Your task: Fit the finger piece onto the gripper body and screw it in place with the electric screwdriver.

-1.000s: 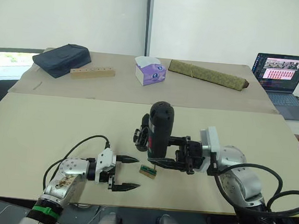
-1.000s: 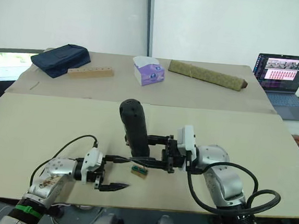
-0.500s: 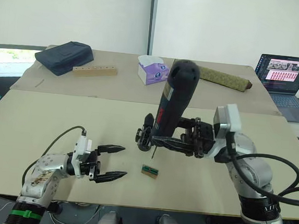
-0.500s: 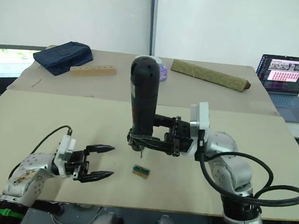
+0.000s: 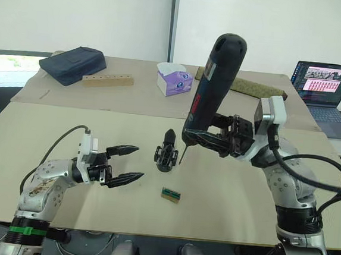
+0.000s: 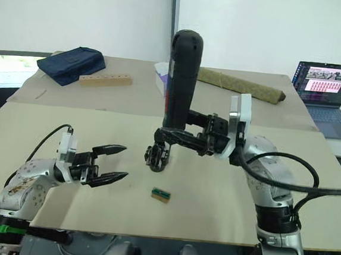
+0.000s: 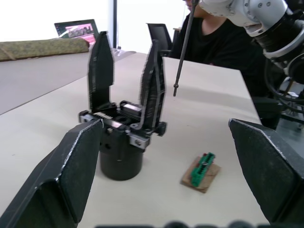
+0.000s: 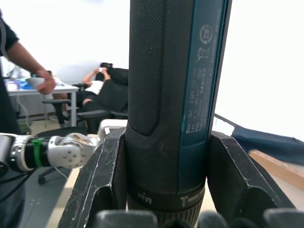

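Observation:
The gripper body (image 5: 166, 153) stands on the near table, a round black base with two pointed prongs (image 7: 153, 80) upright on it; I cannot tell which prong is the finger piece. My right gripper (image 5: 198, 136) is shut on the lower end of the electric screwdriver (image 5: 215, 83), held high and tilted, its thin bit (image 5: 181, 158) hanging just right of the body without touching it. My left gripper (image 5: 137, 163) is open, a short way left of the body and pointing at it, nothing between its fingers (image 7: 71, 175).
A small green-and-brown block (image 5: 170, 194) lies in front of the gripper body. On the far table are a dark bag (image 5: 71, 65), a wooden block (image 5: 108, 80), a tissue box (image 5: 173, 80) and an olive roll (image 5: 260, 89); a laptop (image 5: 322, 87) is on a separate table to the right. People (image 8: 102, 90) sit beyond.
My right gripper has lifted the screwdriver up and to the right, uncovering the gripper body. My left gripper has drawn back left, then risen level with the body, still open.

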You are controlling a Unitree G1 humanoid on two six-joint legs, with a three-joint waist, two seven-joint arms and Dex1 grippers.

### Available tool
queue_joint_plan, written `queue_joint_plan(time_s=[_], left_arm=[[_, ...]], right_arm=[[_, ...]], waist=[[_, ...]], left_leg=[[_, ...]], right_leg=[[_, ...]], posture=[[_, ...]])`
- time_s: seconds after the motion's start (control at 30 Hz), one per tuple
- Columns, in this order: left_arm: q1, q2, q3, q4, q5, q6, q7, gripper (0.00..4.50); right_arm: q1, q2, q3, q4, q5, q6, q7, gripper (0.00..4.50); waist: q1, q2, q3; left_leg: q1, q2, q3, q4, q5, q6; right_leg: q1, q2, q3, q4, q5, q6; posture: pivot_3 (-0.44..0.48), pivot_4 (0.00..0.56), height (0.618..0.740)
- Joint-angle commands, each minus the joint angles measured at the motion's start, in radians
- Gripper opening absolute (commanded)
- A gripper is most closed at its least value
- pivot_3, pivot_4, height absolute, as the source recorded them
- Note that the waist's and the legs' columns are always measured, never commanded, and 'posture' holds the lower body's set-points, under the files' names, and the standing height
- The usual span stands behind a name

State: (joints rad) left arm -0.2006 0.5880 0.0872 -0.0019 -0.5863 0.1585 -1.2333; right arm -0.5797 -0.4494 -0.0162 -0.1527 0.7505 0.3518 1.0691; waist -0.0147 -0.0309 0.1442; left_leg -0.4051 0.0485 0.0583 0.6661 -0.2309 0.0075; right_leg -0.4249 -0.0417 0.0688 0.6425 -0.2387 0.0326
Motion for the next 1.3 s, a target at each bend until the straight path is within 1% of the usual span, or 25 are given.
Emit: queue_joint_plan(time_s=[0.03, 0.27, 0.43, 0.77, 0.97, 1.3], left_arm=[[-0.025, -0.003, 0.001, 0.003, 0.014, -0.002, 0.012, 4.50], [-0.065, -0.015, -0.023, 0.039, 0.049, 0.000, 0.024, 4.50], [-0.119, -0.013, -0.052, 0.090, 0.076, -0.008, -0.003, 4.50], [-0.182, -0.034, -0.082, 0.157, 0.112, -0.018, -0.018, 4.50], [-0.197, -0.055, -0.095, 0.179, 0.135, -0.030, -0.014, 4.50], [-0.211, -0.089, -0.118, 0.198, 0.168, -0.042, -0.012, 4.50]], right_arm=[[-0.054, 0.008, -0.044, 0.018, 0.004, -0.035, 0.010, 1.91], [-0.106, 0.029, -0.045, 0.091, -0.015, -0.051, 0.028, 1.91], [-0.142, 0.061, -0.038, 0.123, -0.022, -0.052, 0.034, 1.91], [-0.207, 0.147, -0.012, 0.145, -0.053, -0.034, -0.013, 1.91], [-0.242, 0.185, -0.013, 0.140, -0.022, 0.035, -0.055, 1.91], [-0.244, 0.184, 0.038, 0.139, -0.086, 0.036, -0.028, 1.91]], waist=[[-0.001, 0.000, 0.000], [0.000, 0.000, 0.000], [0.000, 0.000, 0.001], [-0.002, 0.000, 0.001], [-0.001, 0.000, 0.001], [-0.002, 0.000, 0.001]], left_leg=[[0.000, 0.000, 0.000, 0.000, 0.000, 0.000], [-0.001, 0.000, 0.000, 0.000, 0.000, 0.000], [-0.001, 0.000, 0.000, 0.000, 0.000, 0.000], [-0.001, 0.000, 0.000, 0.000, 0.000, 0.000], [-0.002, 0.000, 0.000, 0.000, 0.000, 0.000], [-0.002, 0.000, 0.000, 0.000, 0.000, 0.000]], right_leg=[[0.000, 0.000, 0.000, 0.000, 0.000, 0.000], [0.000, 0.000, 0.000, 0.000, 0.000, 0.000], [0.000, 0.000, 0.000, 0.000, 0.000, 0.000], [-0.001, 0.000, 0.000, 0.002, 0.001, 0.000], [-0.001, 0.000, 0.000, 0.002, 0.001, 0.000], [-0.001, 0.000, 0.000, 0.002, 0.001, 0.000]], posture=[[0.000, 0.150, 0.740], [0.000, 0.150, 0.740], [0.000, 0.150, 0.740], [0.000, 0.150, 0.740], [0.000, 0.150, 0.740], [0.000, 0.150, 0.740]])
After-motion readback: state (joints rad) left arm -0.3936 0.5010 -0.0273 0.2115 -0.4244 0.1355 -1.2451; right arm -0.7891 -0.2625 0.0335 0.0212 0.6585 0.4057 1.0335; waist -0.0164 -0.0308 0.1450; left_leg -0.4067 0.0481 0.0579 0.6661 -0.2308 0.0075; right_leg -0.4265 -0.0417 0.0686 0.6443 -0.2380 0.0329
